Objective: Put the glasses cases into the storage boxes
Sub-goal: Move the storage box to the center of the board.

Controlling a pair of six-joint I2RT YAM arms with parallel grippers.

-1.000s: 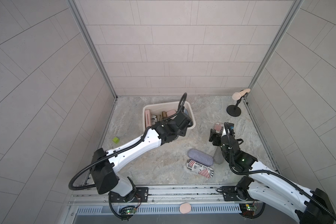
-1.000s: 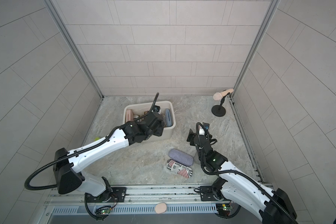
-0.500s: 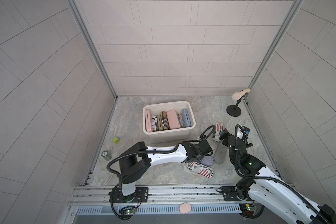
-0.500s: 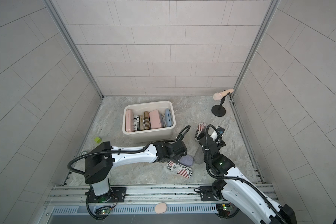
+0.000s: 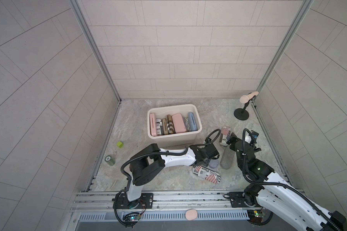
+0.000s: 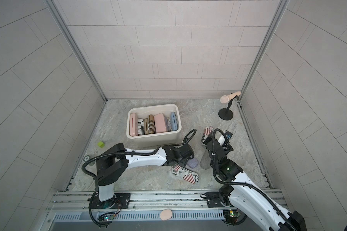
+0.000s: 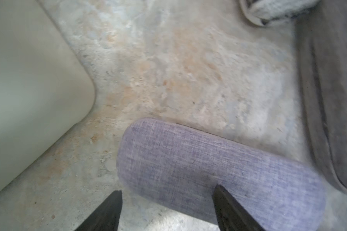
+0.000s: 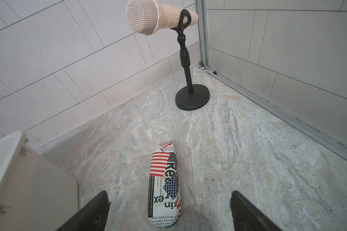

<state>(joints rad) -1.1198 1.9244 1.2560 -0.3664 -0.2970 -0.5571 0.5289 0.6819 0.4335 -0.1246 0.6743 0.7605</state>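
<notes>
Left wrist view: your left tool (image 7: 167, 189) hangs apart over the lilac case (image 7: 218, 160). Your right tool (image 8: 168, 192) gapes too.

We've got a marbled tabletop (image 5: 168, 112) carrying: cream bin (image 5: 172, 140), lilac case (image 5: 213, 164) just beside grey case (image 5: 226, 159), front flag-print case (image 5: 206, 174), far flag-print case (image 5: 224, 135) at the grey one's end, green cube (image 5: 119, 144), dark can (image 5: 109, 160), mic stand (image 5: 241, 115).

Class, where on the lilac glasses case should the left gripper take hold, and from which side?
Across its narrow width near mid-length, from above. The lilac case lies flat, long, rounded; its long sides give opposing faces. The open left gripper probably needs turning to straddle it.
</notes>
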